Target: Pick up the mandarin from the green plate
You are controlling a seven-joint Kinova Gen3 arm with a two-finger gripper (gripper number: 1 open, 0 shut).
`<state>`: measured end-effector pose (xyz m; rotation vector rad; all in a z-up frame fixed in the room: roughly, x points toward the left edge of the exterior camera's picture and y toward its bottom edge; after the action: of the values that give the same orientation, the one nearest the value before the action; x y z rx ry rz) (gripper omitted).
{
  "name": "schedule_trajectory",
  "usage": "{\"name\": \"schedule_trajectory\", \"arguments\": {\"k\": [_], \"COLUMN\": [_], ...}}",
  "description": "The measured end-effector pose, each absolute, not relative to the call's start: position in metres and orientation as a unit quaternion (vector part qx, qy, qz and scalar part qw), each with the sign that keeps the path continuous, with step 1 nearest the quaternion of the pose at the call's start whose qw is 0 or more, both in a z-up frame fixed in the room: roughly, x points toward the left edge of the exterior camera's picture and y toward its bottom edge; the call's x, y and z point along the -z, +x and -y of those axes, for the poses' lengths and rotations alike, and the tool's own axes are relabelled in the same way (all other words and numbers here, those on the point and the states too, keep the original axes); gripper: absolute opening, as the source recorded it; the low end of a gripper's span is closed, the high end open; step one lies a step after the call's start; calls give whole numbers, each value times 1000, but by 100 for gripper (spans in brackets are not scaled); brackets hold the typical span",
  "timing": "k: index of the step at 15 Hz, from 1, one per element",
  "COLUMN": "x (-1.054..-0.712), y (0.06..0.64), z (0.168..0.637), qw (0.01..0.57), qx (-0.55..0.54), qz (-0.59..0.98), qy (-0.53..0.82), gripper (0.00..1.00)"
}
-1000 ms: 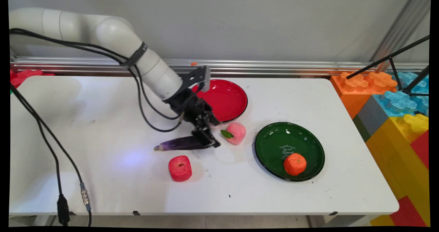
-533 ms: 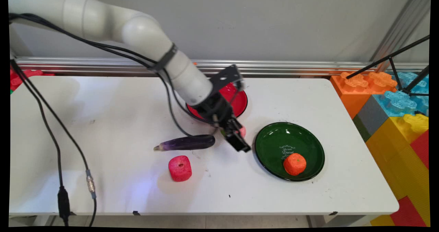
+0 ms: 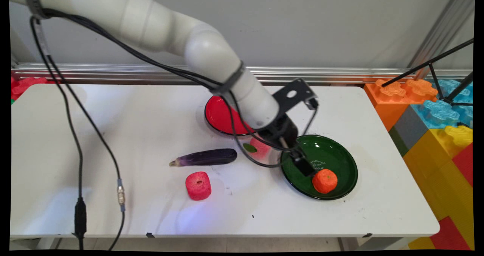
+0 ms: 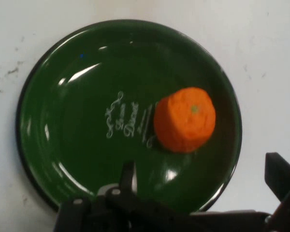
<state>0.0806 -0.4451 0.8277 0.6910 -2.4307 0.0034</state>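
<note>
**While the gripper hangs over the green plate**

Where the arm reaches across from the upper left, the gripper [image 3: 304, 165] sits above the green plate [image 3: 332, 150] with its fingers [image 4: 129, 174] spread wide and nothing between them. The orange toy fruit [image 3: 324, 180] is the nearest thing. It rests on the plate's near side, just beside the lettering, and in the hand view it lies ahead of the fingers, not between them. From the main view it seems the fingertips are clear of the plate, though the angle leaves that uncertain.

As a judgement, any closing here would go best with the hand centred over the fruit first, one finger on each side and both kept off the plate's sloping wall. The fruit looks soft and rounded, so a gentle squeeze at its widest part would suit it.

A pink peach [image 3: 261, 147] lies just left of the plate, partly behind the wrist. An eggplant [image 3: 208, 157], a red block fruit [image 3: 198, 185] and a red plate [image 3: 219, 114] stand further left on the white table [image 3: 132, 116].
</note>
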Motion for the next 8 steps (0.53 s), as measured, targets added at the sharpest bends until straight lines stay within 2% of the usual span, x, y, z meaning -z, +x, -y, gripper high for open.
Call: {"name": "schedule_trajectory", "arguments": {"k": [8], "x": [-804], "y": [35], "z": [444], "qw": [290], "qx": [-11], "qz": [920], "qy": [262], "gripper": [100]}}
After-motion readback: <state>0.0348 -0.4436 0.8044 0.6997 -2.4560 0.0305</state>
